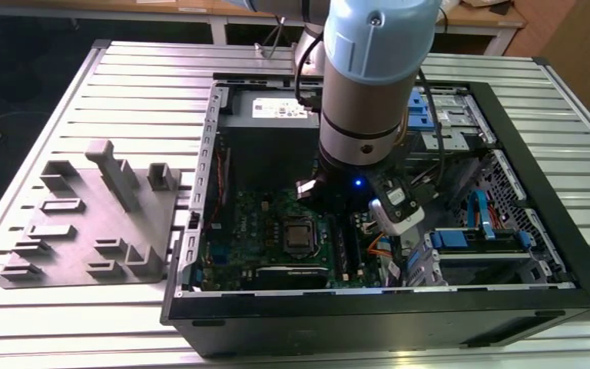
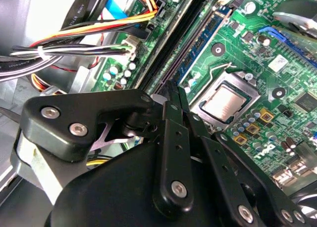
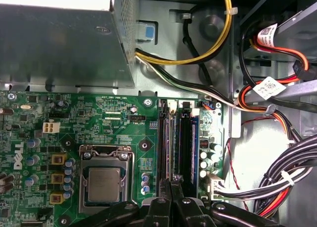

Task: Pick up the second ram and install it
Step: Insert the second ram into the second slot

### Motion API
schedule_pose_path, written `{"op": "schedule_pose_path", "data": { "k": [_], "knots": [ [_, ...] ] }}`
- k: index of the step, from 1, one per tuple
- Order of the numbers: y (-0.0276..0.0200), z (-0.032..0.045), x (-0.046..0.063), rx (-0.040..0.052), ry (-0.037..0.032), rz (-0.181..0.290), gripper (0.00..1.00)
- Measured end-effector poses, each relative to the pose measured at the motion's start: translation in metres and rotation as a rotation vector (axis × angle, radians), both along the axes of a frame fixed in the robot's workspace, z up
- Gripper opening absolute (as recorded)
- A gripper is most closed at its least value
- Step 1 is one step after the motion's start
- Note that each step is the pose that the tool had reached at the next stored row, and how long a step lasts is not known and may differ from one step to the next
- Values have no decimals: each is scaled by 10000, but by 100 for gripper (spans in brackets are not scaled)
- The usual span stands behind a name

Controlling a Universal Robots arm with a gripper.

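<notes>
In both wrist views my gripper (image 3: pixel 173 181) (image 2: pixel 173 86) is shut, its two black fingers pressed together with no gap. The fingertips sit around the middle of the memory slots on the green motherboard (image 3: pixel 124 133), on the top edge of a thin dark stick standing in a slot, which I take to be the second ram (image 3: pixel 174 148) (image 2: pixel 171 49). I cannot tell whether the tips pinch it or only rest on it. In the exterior view the arm (image 1: pixel 367 115) reaches down into the open computer case (image 1: pixel 541 184) and hides the fingers.
A grey holder tray (image 1: pixel 90 223) with upright posts lies at the exterior view's left of the case. The processor socket (image 3: pixel 104 180) is beside the slots. Cable bundles (image 3: pixel 277 182) and the power supply (image 3: pixel 59 44) crowd the slot area. Blue drive bays (image 1: pixel 479 238) sit to the exterior view's right.
</notes>
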State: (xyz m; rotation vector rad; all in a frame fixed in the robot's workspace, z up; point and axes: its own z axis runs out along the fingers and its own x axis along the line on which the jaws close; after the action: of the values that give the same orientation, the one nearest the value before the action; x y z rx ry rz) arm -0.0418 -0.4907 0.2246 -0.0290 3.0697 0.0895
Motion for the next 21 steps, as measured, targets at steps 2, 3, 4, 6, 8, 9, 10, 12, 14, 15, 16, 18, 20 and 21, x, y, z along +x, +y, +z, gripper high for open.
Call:
{"op": "schedule_pose_path", "data": {
  "k": [2, 3, 4, 6, 8, 9, 10, 12, 14, 15, 16, 18, 20, 21],
  "knots": [
    [0, -1, 0, 1, 0, 0, 8],
    [0, -1, 0, 1, 0, 0, 8],
    [0, -1, 0, 1, 0, 0, 8],
    [0, -1, 0, 1, -1, 0, 8],
    [0, -2, 0, 1, 0, 0, 8],
    [0, -2, 0, 1, 0, 0, 8],
    [0, -2, 0, 1, 0, 0, 8],
    [0, -2, 0, 1, 0, -15, 8],
    [0, -2, 1, 2, -1, -81, 8],
    [0, -2, 1, 3, -1, -119, 8],
    [0, -3, 3, 2, -1, -158, 8],
    [0, -2, 5, 2, 0, -247, 8],
    [0, -2, 7, 2, 0, -329, 8],
    [0, -2, 8, 2, 0, -357, 8]
  ]
}}
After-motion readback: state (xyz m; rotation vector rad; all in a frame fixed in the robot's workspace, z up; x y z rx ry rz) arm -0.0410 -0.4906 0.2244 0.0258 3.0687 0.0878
